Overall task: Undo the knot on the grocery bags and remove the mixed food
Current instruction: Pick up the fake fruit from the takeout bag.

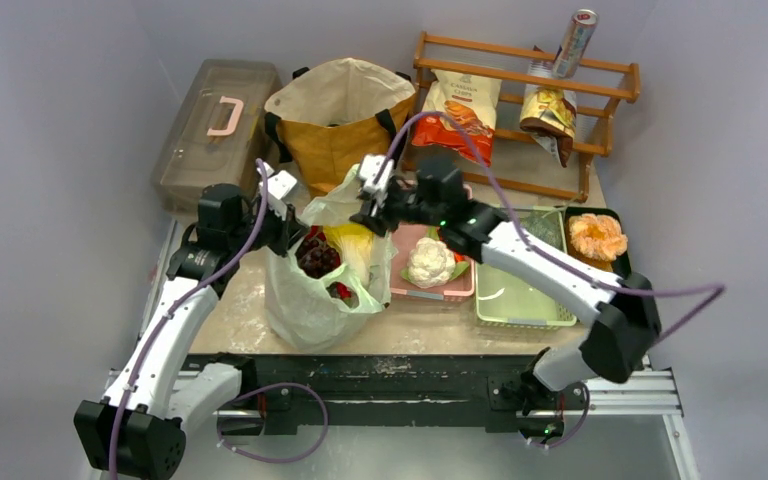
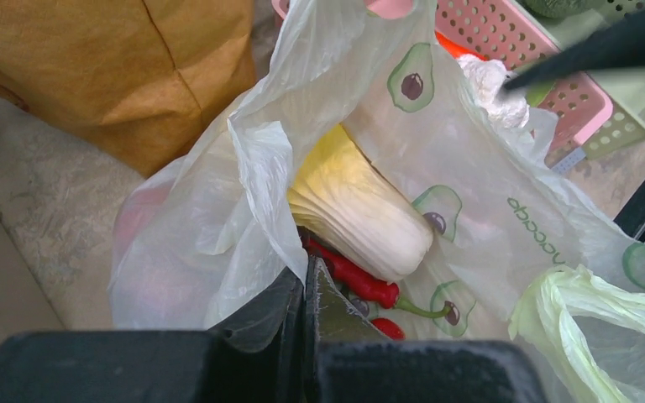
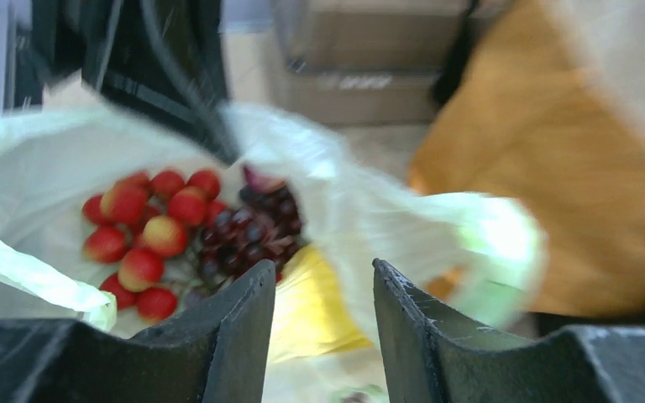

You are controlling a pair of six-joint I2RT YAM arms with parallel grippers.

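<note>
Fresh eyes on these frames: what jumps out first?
The open plastic bag mid-table, mouth spread, showing yellow-white cabbage, red chilli, red fruits and dark grapes. The left gripper is shut on its rim; the right gripper hangs open over the mouth. The mustard tote stands behind.

The right wrist view is smeared, so the tote (image 3: 554, 168) and the rim of the bag (image 3: 437, 227) blur. One end of the chilli (image 2: 357, 281) is hidden behind the left gripper (image 2: 305, 281).
</note>
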